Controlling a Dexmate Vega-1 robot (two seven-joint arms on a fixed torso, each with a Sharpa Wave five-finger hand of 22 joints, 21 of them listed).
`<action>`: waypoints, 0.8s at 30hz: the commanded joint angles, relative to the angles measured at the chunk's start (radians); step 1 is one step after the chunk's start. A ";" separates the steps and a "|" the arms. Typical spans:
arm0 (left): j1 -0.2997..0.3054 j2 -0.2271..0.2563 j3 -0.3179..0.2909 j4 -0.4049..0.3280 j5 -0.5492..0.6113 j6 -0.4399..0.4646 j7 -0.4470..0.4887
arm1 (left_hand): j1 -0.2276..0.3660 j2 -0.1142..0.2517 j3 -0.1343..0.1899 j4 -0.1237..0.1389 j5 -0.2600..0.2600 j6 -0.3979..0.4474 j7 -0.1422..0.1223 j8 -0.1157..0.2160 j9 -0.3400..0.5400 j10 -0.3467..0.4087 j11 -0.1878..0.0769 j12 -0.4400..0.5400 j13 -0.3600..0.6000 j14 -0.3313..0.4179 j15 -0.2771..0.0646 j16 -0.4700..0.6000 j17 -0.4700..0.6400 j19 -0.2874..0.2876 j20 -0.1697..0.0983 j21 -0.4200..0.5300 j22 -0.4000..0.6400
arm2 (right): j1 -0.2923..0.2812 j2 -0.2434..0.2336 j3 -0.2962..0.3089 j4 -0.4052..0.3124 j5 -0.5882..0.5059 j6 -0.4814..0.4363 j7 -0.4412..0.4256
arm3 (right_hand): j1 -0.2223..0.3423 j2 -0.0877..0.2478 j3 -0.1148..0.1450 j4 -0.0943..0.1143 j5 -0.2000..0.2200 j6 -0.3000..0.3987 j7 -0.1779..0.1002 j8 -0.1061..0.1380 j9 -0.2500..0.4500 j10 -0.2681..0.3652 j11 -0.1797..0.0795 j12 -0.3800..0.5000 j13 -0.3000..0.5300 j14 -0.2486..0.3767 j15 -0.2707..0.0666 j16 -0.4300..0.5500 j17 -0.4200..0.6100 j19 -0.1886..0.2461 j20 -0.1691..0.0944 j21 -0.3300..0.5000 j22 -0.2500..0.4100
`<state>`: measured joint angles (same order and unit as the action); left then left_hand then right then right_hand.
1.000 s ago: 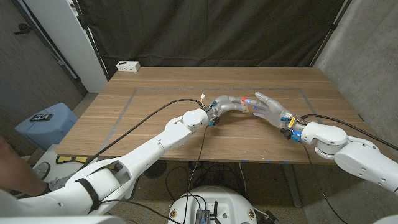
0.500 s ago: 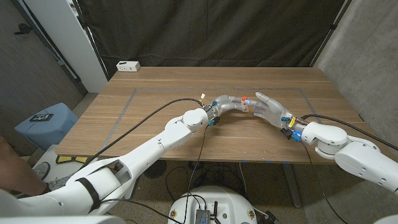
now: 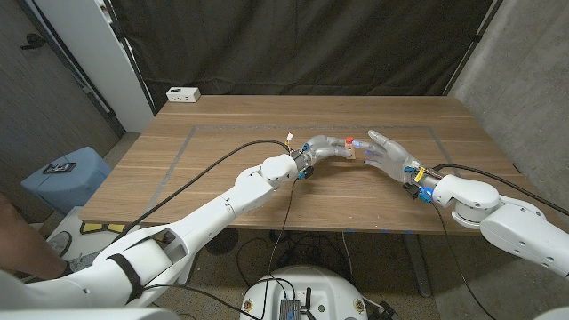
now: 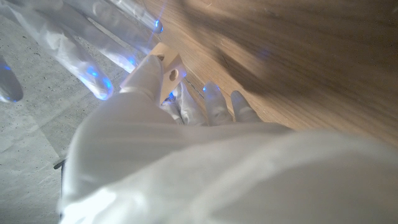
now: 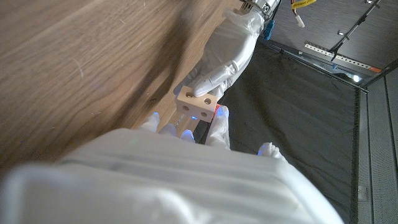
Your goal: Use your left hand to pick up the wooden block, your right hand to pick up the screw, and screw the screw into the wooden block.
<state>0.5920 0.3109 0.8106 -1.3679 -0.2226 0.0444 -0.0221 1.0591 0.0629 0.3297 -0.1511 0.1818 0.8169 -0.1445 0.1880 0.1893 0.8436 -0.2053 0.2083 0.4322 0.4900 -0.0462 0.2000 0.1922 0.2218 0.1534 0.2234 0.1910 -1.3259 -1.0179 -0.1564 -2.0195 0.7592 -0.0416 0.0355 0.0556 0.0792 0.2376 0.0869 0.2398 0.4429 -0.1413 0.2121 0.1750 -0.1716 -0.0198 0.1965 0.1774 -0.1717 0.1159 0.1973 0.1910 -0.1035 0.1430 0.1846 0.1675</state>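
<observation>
In the head view the two arms meet over the middle of the wooden table (image 3: 222, 147), where the left hand (image 3: 326, 148) and the right hand (image 3: 384, 153) face each other with the wooden block (image 3: 353, 152) between them, above the table surface. A small red spot sits at the block's top edge – it may be the screw, but it is too small to tell. The right hand's upper fingers (image 3: 380, 139) are spread apart. A white box (image 3: 183, 93) lies at the far left corner of the table. In the left wrist view the left hand (image 4: 168, 124) holds the wooden block (image 4: 166, 78) at its fingertips, a round hole showing in the block's face; the right hand's fingers (image 4: 81, 46) reach in beside it. In the right wrist view the wooden block (image 5: 197, 106) shows several holes – the left hand (image 5: 225, 56) grips it from the far side and the right hand (image 5: 186, 134) has one fingertip at the red spot at its end. The right hand does not pinch a screw.
</observation>
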 commanded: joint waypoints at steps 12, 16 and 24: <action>0.013 0.033 -0.018 -0.036 0.006 -0.014 -0.001 | -0.014 0.022 -0.007 0.009 0.016 -0.035 -0.015 -0.005 0.004 -0.030 -0.010 0.009 0.010 -0.019 -0.041 0.008 0.003 0.002 0.009 0.002 0.004 | -0.002 0.046 0.003 0.011 -0.039 0.033 -0.054 | -0.001 0.007 0.006 0.001 0.000 0.006 -0.017 -0.008 0.001 -0.096 0.010 0.004 0.002 -0.186 0.004 0.005 0.003 0.001 -0.004 0.008 0.003; 0.013 0.040 -0.022 -0.037 0.001 -0.017 -0.010 | -0.014 0.023 -0.008 0.009 0.017 -0.040 -0.014 -0.006 0.004 -0.033 -0.011 0.008 0.010 -0.020 -0.040 0.008 0.003 0.001 0.010 0.002 0.004 | -0.001 0.056 0.001 0.007 -0.048 0.036 -0.068 | 0.001 0.006 0.007 -0.001 0.002 -0.043 -0.045 -0.031 0.001 -0.097 0.014 0.001 0.002 -0.183 0.005 0.005 0.003 0.008 -0.006 0.010 0.003; 0.001 0.054 -0.026 -0.030 0.000 -0.043 -0.043 | -0.017 0.026 -0.009 0.009 0.020 -0.054 -0.019 -0.007 0.005 -0.041 -0.011 0.005 0.010 -0.025 -0.040 0.008 0.003 0.000 0.011 0.002 0.004 | 0.018 0.085 -0.016 0.008 -0.080 0.053 -0.095 | 0.006 0.006 0.009 -0.003 0.006 -0.118 -0.067 -0.049 0.002 -0.102 0.019 -0.004 0.003 -0.180 0.007 0.005 0.003 0.014 -0.008 0.010 0.003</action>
<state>0.6026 0.3451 0.7933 -1.3972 -0.2176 0.0215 -0.0349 1.0426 0.0782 0.3228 -0.1438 0.1929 0.7695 -0.1649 0.1803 0.1893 0.8080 -0.2159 0.2083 0.4322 0.4691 -0.0466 0.2036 0.1934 0.2181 0.1570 0.2234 0.1933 -1.3247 -0.9665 -0.1557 -2.0116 0.7128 -0.0080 -0.0261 0.0556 0.0792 0.2376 0.0869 0.2398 0.3495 -0.2012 0.1720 0.1749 -0.1716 -0.0123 0.1965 0.1774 -0.1718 0.1158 0.1973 0.1911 -0.0965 0.1359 0.1895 0.1675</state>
